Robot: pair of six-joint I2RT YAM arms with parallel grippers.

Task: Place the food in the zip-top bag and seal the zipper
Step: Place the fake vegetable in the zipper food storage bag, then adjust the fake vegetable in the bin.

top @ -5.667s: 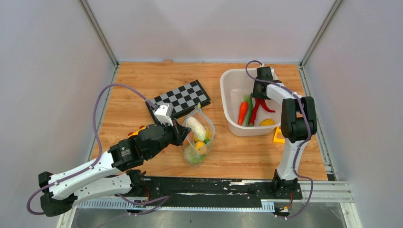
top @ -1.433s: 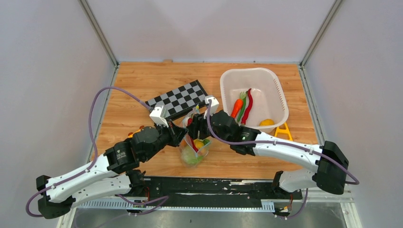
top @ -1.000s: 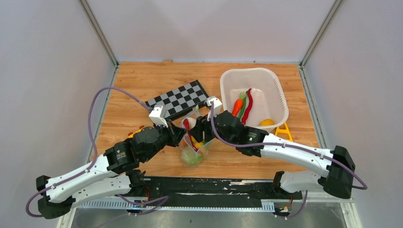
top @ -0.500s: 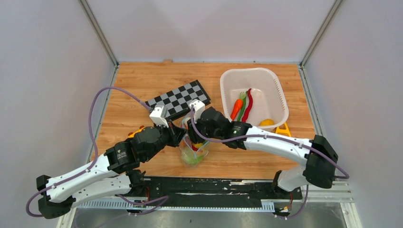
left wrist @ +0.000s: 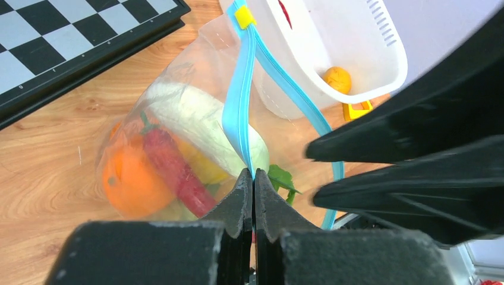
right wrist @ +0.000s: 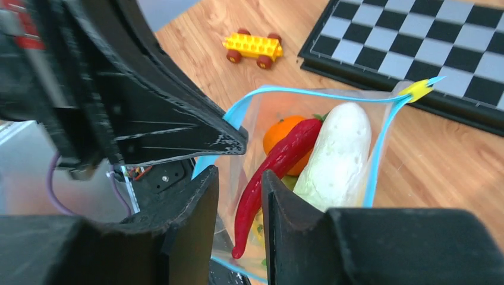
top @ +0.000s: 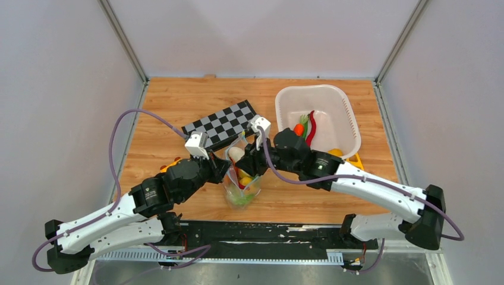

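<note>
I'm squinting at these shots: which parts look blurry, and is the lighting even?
Top view: even, soft light, everything sharp. Left wrist view: its own black jaws are soft at the bottom, while the zipper is crisp. Right wrist view: jaws blurred close to the lens, red pepper sharp.

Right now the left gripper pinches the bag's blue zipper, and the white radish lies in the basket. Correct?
No: the white radish lies inside the bag, as the right wrist view shows. The left gripper does pinch the zipper.
</note>
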